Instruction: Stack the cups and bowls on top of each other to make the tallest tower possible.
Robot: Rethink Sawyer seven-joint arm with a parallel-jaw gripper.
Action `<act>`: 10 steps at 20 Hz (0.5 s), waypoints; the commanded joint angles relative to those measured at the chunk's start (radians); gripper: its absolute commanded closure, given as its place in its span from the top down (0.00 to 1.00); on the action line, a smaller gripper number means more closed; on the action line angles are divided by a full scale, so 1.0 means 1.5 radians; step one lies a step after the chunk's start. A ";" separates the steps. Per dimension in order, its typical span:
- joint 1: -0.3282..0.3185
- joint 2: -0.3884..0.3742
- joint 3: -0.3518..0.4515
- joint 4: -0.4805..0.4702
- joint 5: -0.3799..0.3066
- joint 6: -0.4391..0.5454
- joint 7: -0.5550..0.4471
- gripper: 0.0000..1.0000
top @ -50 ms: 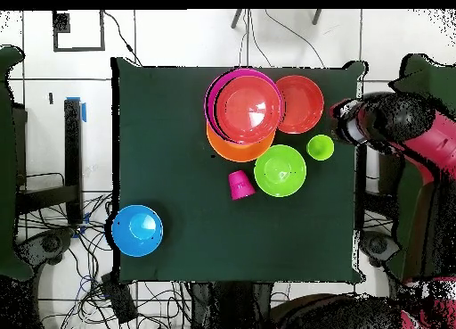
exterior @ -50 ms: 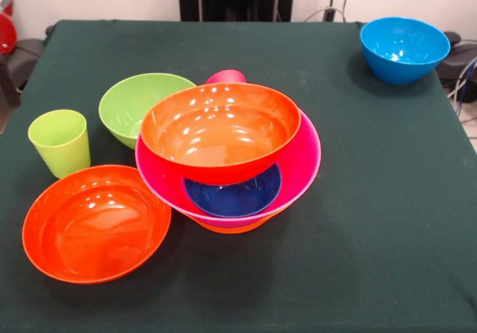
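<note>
- The tower (exterior @ -50 ms: 231, 154) is only part built: a big orange bowl (exterior @ -50 ms: 220, 128) sits tilted on top, inside the big pink bowl (exterior @ -50 ms: 302, 170).
- A small dark blue bowl (exterior @ -50 ms: 235, 194) shows under the orange one, lying in the pink bowl.
- Beneath the pink bowl an orange rim (exterior @ -50 ms: 231, 227) peeks out, so something shallow seems to carry the pile; I cannot tell just what it is.
- From above, the pile reads as a red-orange disc ringed in pink, with an orange edge on one side.
- Still loose: a shallow red bowl (exterior @ -50 ms: 95, 223) just beside the tower, at its front-left in the front view.
- The green bowl (exterior @ -50 ms: 141, 108) stands just beside the tower too, behind the red bowl, and does not seem to be part of it.
- The green cup (exterior @ -50 ms: 59, 142) stands upright near the green bowl, clear of the tower.
- The pink cup (exterior @ -50 ms: 226, 76) hides behind the tower in the front view; from above it lies apart from it.
- The blue bowl (exterior @ -50 ms: 404, 48) is well apart from the tower, at a table corner.
- No yellow-orange cup shows.
- The arm (top @ -50 ms: 401, 134) hangs off the table's edge, nearest the green cup; I cannot tell how its gripper (top @ -50 ms: 343, 120) stands, and it holds nothing that I can see.
- My judgement: under half done, with five pieces left to stack.
</note>
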 commanded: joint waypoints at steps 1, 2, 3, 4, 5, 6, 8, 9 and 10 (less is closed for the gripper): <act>-0.010 0.036 0.071 0.052 -0.004 -0.010 -0.096 1.00; -0.013 0.039 0.076 0.050 -0.004 -0.009 -0.101 1.00; -0.014 0.042 0.077 0.050 -0.006 -0.010 -0.102 1.00; -0.016 0.043 0.081 0.051 -0.005 -0.011 -0.105 1.00; -0.017 0.043 0.083 0.052 -0.005 -0.009 -0.106 1.00; -0.021 0.042 0.088 0.057 -0.002 -0.007 -0.110 1.00; -0.033 0.042 0.104 0.065 0.011 0.002 -0.120 1.00; -0.036 0.042 0.108 0.068 0.013 0.004 -0.122 1.00; -0.037 0.042 0.111 0.070 0.015 0.007 -0.122 1.00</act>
